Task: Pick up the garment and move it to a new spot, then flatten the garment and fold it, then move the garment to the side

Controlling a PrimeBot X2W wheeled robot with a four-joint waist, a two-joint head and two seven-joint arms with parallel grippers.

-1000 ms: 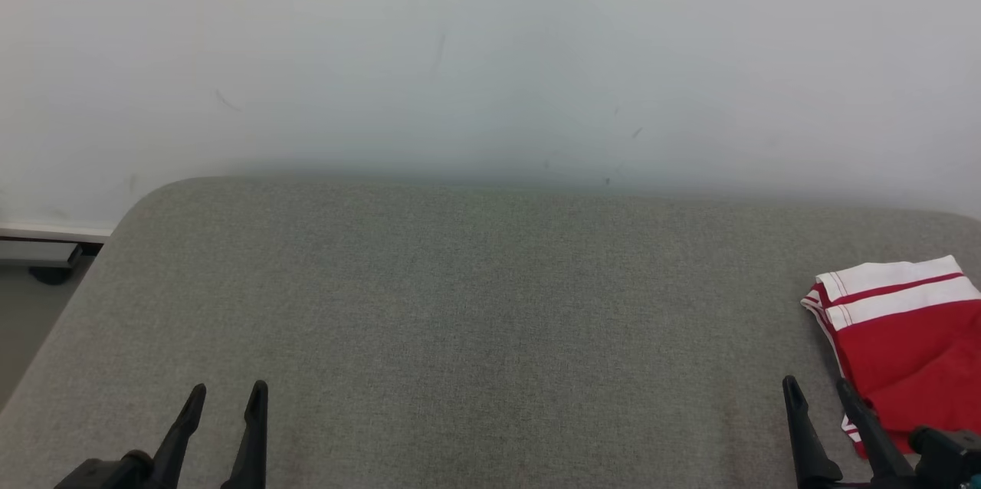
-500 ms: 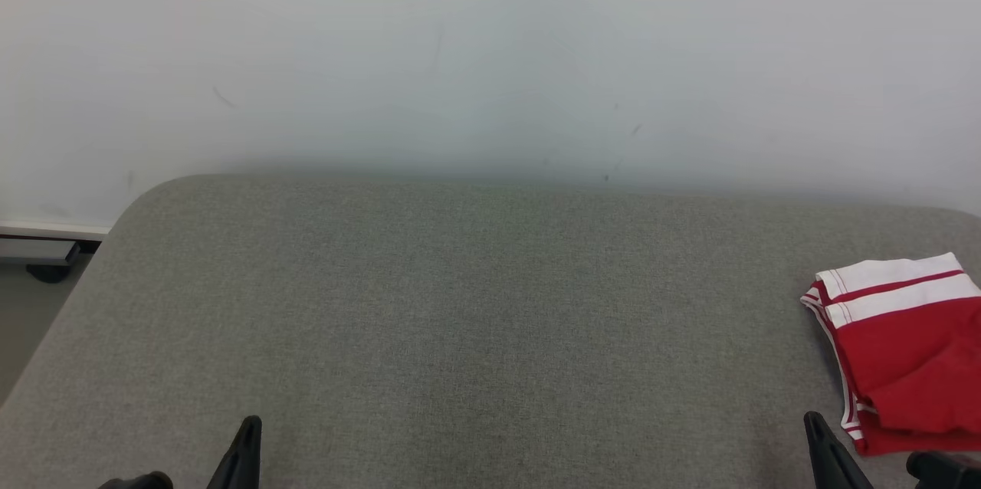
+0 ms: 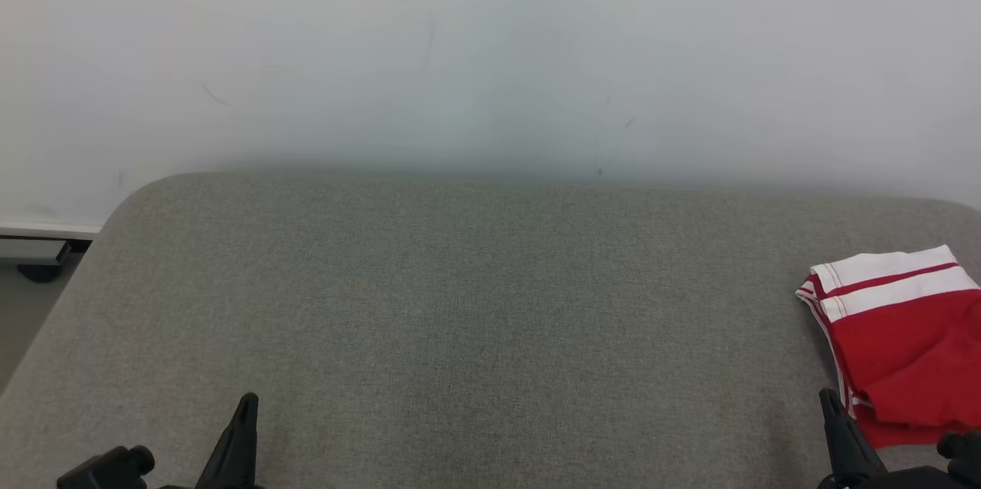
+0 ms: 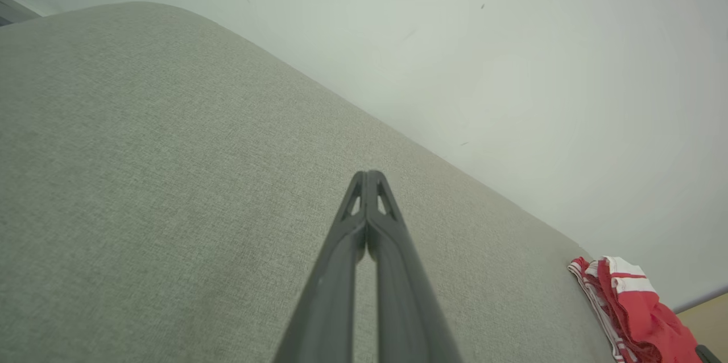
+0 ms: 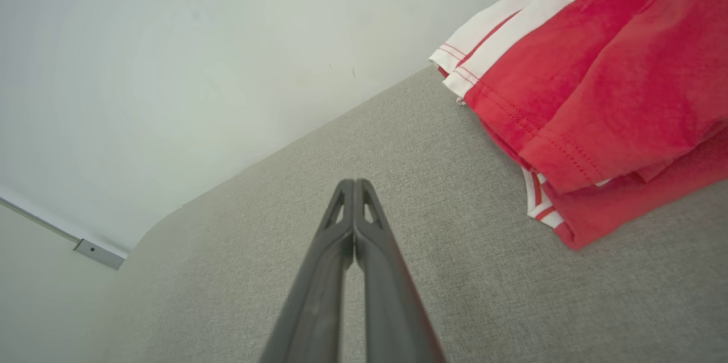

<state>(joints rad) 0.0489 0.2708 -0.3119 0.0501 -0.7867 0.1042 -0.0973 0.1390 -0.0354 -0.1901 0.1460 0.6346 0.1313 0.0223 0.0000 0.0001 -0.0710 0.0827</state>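
The garment (image 3: 897, 336) is red with white stripes and lies folded at the far right of the grey table (image 3: 460, 305). It also appears in the left wrist view (image 4: 631, 309) and in the right wrist view (image 5: 591, 67). My right gripper (image 3: 829, 401) sits low by the table's near edge, just left of the garment and apart from it. Its fingers are pressed together with nothing between them (image 5: 354, 182). My left gripper (image 3: 244, 408) rests at the lower left, likewise shut and empty (image 4: 368, 174), far from the garment.
A white wall (image 3: 490, 52) rises right behind the table. At the far left, past the table's rounded corner, a baseboard fitting (image 3: 31, 251) and a strip of floor show. The grey cloth surface stretches wide between the two grippers.
Both grippers stood open with their fingers apart a second ago; now both are shut and sit lower in the head view. The garment has stayed put; the camera shifted slightly.
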